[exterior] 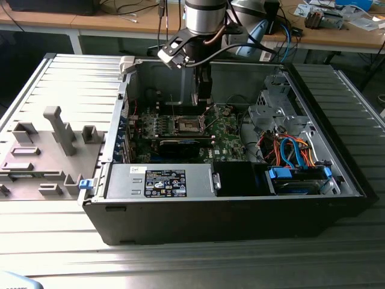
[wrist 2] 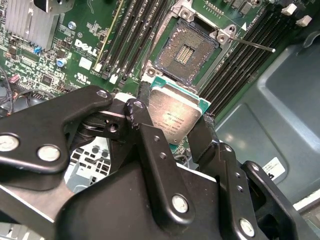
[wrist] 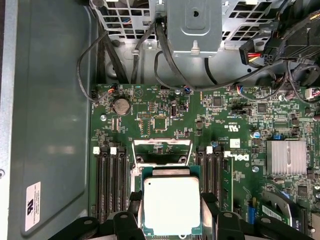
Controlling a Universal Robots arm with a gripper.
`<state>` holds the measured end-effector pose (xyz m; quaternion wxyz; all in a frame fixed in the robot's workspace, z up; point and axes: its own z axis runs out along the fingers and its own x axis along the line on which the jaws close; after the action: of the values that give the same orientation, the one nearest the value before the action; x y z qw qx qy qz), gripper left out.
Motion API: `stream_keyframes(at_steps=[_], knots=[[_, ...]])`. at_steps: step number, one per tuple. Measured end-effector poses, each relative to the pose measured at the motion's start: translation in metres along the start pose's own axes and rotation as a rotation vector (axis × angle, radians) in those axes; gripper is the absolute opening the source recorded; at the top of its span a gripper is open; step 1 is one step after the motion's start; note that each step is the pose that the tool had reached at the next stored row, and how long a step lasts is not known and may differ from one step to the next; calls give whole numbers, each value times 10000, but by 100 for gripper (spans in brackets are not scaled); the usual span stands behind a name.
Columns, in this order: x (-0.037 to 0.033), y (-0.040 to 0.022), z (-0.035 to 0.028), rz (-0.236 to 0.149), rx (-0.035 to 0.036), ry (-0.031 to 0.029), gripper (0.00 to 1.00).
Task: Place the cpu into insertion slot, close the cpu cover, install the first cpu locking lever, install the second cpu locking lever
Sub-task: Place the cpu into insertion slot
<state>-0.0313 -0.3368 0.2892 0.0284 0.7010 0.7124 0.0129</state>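
So: end effector (wrist 2: 178,104) gripped cpu (wrist 2: 172,116) by two opposite edges, chip flat, hovering near insertion slot (wrist 2: 187,50), not seated. Slot lay just beyond fingertips, edges roughly parallel. cpu cover (wrist: 162,150) stood open.

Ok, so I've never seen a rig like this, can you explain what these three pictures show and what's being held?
A robot arm reaches into an open computer case lying on a ribbed metal table. The exterior view is from a camera off the arm; both wrist views come from cameras riding on it. Its two black fingers grip a cpu, a small silver-topped chip, near the empty insertion slot on the green motherboard.
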Motion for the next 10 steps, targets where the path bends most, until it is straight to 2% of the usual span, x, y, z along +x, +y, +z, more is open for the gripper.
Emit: stream_keyframes(at_steps=[10], knots=[[0, -2, 22, 0, 2, 1, 55]])
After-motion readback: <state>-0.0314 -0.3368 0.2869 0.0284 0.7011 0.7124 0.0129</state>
